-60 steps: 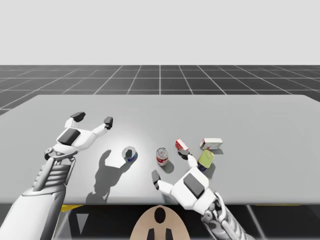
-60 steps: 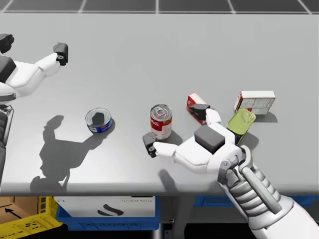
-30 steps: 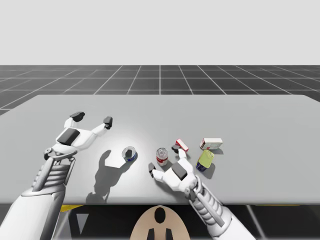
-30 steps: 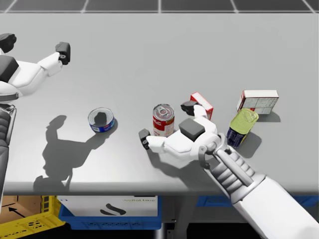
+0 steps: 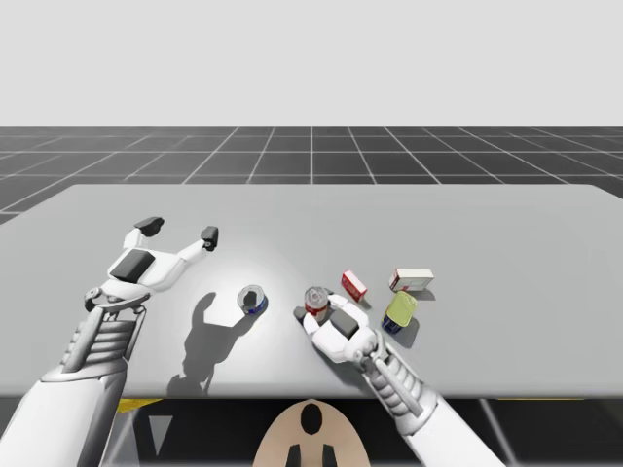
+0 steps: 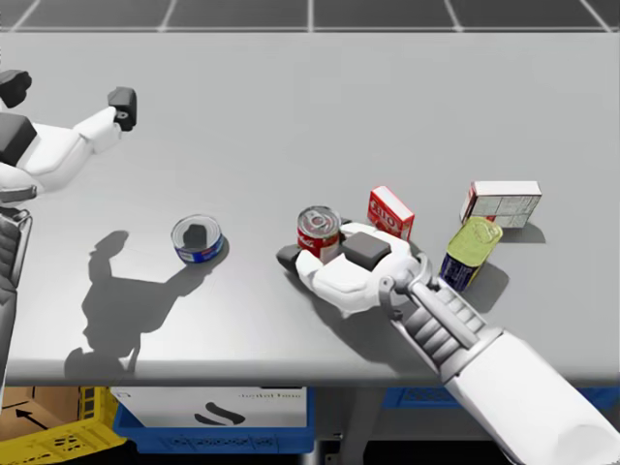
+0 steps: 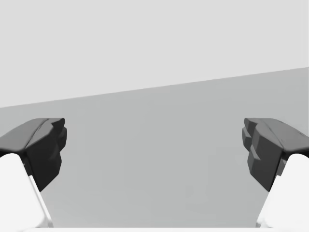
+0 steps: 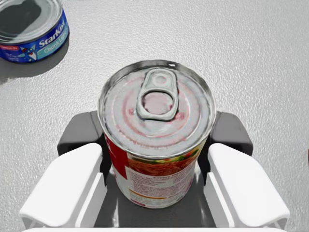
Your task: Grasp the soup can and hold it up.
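The soup can (image 5: 315, 300) is red and white with a silver pull-tab lid and stands upright on the grey table (image 5: 321, 219). In the right wrist view, the soup can (image 8: 157, 145) sits between the two dark pads (image 8: 79, 137), which press on it from both sides. My right gripper (image 6: 320, 247) is shut on the soup can (image 6: 318, 231) at table level. My left gripper (image 5: 178, 230) hovers open over the table's left part, far from the can, and it (image 7: 154, 150) holds nothing.
A low blue can (image 6: 197, 237) stands left of the soup can. To its right stand a small red box (image 6: 390, 211), a tilted can with a yellow-green lid (image 6: 468, 252) and a white box (image 6: 502, 203). The table's front edge runs just behind my right wrist.
My right gripper moved left onto the soup can and its fingers closed from wide open against the can's sides. The left arm has stayed put.
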Controlling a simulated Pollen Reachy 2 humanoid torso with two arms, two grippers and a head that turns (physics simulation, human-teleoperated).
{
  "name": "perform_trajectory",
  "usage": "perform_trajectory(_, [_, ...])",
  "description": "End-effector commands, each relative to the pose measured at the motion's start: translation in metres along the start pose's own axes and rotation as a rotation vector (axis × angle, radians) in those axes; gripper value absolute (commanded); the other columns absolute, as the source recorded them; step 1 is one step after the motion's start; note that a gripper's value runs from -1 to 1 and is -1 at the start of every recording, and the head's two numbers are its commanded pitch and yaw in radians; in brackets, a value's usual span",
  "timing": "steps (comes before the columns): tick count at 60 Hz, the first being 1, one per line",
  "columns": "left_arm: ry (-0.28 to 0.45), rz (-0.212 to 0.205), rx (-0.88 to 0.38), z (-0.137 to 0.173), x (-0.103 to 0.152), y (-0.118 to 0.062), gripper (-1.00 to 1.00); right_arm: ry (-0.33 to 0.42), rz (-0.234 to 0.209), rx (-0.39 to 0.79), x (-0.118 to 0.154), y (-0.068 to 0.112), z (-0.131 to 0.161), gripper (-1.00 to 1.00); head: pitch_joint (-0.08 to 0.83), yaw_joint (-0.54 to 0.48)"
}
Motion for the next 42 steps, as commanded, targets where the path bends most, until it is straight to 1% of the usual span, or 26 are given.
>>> perform_trajectory(1, [-0.001, -0.003, 0.001, 0.000, 0.000, -0.001, -1.00, -0.043, -0.124, 0.095, 0.009, 0.032, -0.009, 1.00, 0.689, 0.00])
perform_trajectory(2, [0.000, -0.003, 0.001, 0.000, 0.000, -0.001, -1.00, -0.043, -0.124, 0.095, 0.009, 0.032, -0.009, 1.00, 0.681, 0.00])
perform_trajectory(3, [0.000, -0.005, 0.001, 0.000, 0.000, -0.001, -1.00, -0.044, -0.122, 0.093, 0.009, 0.031, -0.009, 1.00, 0.653, 0.00])
perform_trajectory(6, [0.001, -0.006, 0.001, 0.000, -0.001, -0.001, -1.00, -0.044, -0.126, 0.095, 0.008, 0.031, -0.008, 1.00, 0.624, 0.00])
perform_trajectory(7, [0.001, -0.007, 0.002, 0.000, -0.001, -0.001, -1.00, -0.045, -0.127, 0.093, 0.008, 0.031, -0.008, 1.00, 0.594, 0.00])
perform_trajectory(9, [0.002, -0.007, 0.002, 0.000, -0.001, -0.001, -1.00, -0.046, -0.127, 0.092, 0.008, 0.030, -0.008, 1.00, 0.572, 0.00])
perform_trajectory(10, [0.002, -0.006, 0.003, 0.000, -0.001, -0.001, -1.00, -0.049, -0.129, 0.092, 0.008, 0.030, -0.008, 1.00, 0.536, 0.00])
perform_trajectory(12, [0.003, -0.006, 0.003, 0.000, -0.001, -0.001, -1.00, -0.051, -0.127, 0.090, 0.009, 0.030, -0.008, 1.00, 0.513, 0.00])
perform_trajectory(13, [0.004, -0.007, 0.004, 0.000, -0.002, -0.001, -1.00, -0.054, -0.125, 0.088, 0.009, 0.030, -0.007, 1.00, 0.481, -0.01])
perform_trajectory(22, [0.006, -0.011, 0.004, 0.000, -0.003, -0.002, -1.00, -0.062, -0.119, 0.094, 0.010, 0.032, -0.004, 1.00, 0.369, -0.01])
perform_trajectory(25, [0.006, -0.012, 0.003, 0.000, -0.003, -0.003, -1.00, -0.069, -0.116, 0.095, 0.012, 0.032, -0.002, 1.00, 0.347, -0.01])
perform_trajectory(30, [0.007, -0.017, 0.004, 0.000, -0.004, -0.003, -1.00, -0.106, -0.113, 0.100, 0.020, 0.034, 0.005, 1.00, 0.326, -0.01])
perform_trajectory(36, [0.007, -0.017, 0.005, -0.001, -0.005, -0.003, -1.00, -0.169, -0.104, 0.104, 0.041, 0.037, 0.021, 1.00, 0.324, -0.01])
perform_trajectory(38, [0.008, -0.016, 0.005, -0.001, -0.005, -0.003, -1.00, -0.208, -0.099, 0.102, 0.055, 0.037, 0.031, 1.00, 0.324, -0.01])
perform_trajectory(40, [0.008, -0.016, 0.005, -0.001, -0.005, -0.003, -1.00, -0.224, -0.093, 0.099, 0.062, 0.037, 0.035, 1.00, 0.324, -0.01])
perform_trajectory(41, [0.008, -0.016, 0.005, -0.001, -0.005, -0.003, -1.00, -0.247, -0.085, 0.095, 0.070, 0.036, 0.041, 1.00, 0.323, -0.01])
perform_trajectory(42, [0.008, -0.016, 0.005, -0.001, -0.005, -0.003, -1.00, -0.256, -0.083, 0.094, 0.073, 0.036, 0.043, 1.00, 0.322, -0.01])
